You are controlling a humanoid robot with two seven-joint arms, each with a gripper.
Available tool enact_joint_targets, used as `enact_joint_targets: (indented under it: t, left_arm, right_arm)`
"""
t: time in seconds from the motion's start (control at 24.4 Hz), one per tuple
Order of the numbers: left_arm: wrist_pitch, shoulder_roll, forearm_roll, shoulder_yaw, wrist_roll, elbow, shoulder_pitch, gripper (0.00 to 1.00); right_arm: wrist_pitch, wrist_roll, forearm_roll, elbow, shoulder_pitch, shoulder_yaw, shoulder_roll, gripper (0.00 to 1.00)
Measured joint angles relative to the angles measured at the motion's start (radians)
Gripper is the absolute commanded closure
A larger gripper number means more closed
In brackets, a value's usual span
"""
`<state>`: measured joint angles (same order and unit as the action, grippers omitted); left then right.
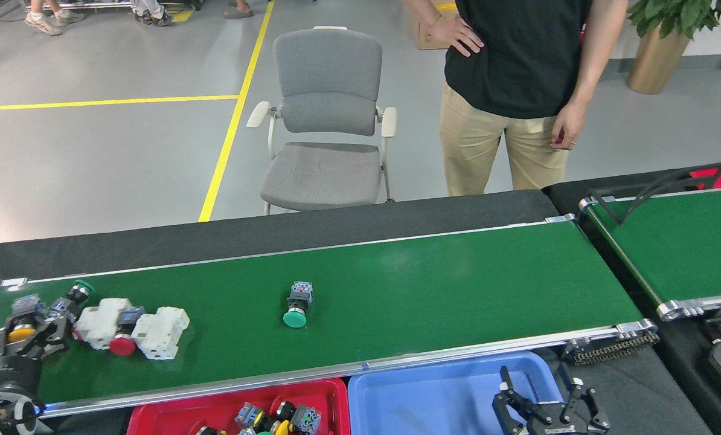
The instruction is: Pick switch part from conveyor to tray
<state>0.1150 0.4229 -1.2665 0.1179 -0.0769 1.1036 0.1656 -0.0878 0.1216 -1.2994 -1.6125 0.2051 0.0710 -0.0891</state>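
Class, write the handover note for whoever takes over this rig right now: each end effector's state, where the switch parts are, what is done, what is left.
Left end effector: fingers around the yellow push-button switch at the conveyor's left end; firm closure cannot be told.
Right end effector: open, holding nothing, above the blue tray.
On the belt: a green push-button switch alone mid-belt; at the left, two white breaker-like blocks, a red push-button switch and another green-capped switch.
Done: several switch parts already lie in the red tray; the blue tray looks empty.
Left: lift the yellow switch to a tray, then clear the rest.
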Motion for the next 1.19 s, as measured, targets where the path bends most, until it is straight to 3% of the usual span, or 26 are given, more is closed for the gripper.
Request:
enact_joint_targets:
  t: [0.25,0.37,0.45,0.49,0.53,0.57,0.78,0.98,1.19]
  left_arm:
    - [0.209,-0.058,0.0,0.0,0.009,0.455,-0.283,0.77]
    - [0.361,-0.12,-0.005,0.0,0.02,0.609,-0.424,0.64]
    - [0.435,-0.159,-0.008,-0.004,0.047,0.65,-0.493,0.49]
    - [0.457,-0.175,-0.009,-0.008,0.064,0.654,-0.512,0.31]
    - [0.478,-0.195,-0.01,-0.015,0.082,0.655,-0.527,0.06]
    - [0.489,-0.215,-0.01,-0.018,0.093,0.656,-0.533,0.0]
    - [0.505,-0.259,-0.011,0.0,0.105,0.659,-0.531,0.0]
    - [0.511,-0.27,-0.011,0.155,0.11,0.659,-0.525,0.0]
    - [0.346,-0.272,-0.027,0.356,0.108,0.615,-0.53,0.0]
  right_arm:
    - [0.058,0.0,0.029,-0.059,0.017,-0.015,-0.062,0.0]
    - [0.097,0.0,0.03,-0.08,0.023,-0.04,-0.062,0.0]
    - [0.127,0.0,0.031,-0.08,0.022,-0.055,-0.062,0.0]
    - [0.142,0.0,0.031,-0.08,0.02,-0.063,-0.062,0.0]
    - [0.157,0.0,0.031,-0.08,0.018,-0.073,-0.062,0.0]
    - [0.171,0.0,0.037,-0.08,0.017,-0.081,-0.062,0.0]
    - [0.23,0.0,0.076,-0.08,0.017,-0.12,-0.062,0.0]
    - [0.242,0.002,0.077,-0.081,0.01,-0.123,-0.062,0.0]
    - [0.268,-0.003,0.077,-0.081,0.01,-0.123,-0.061,0.0]
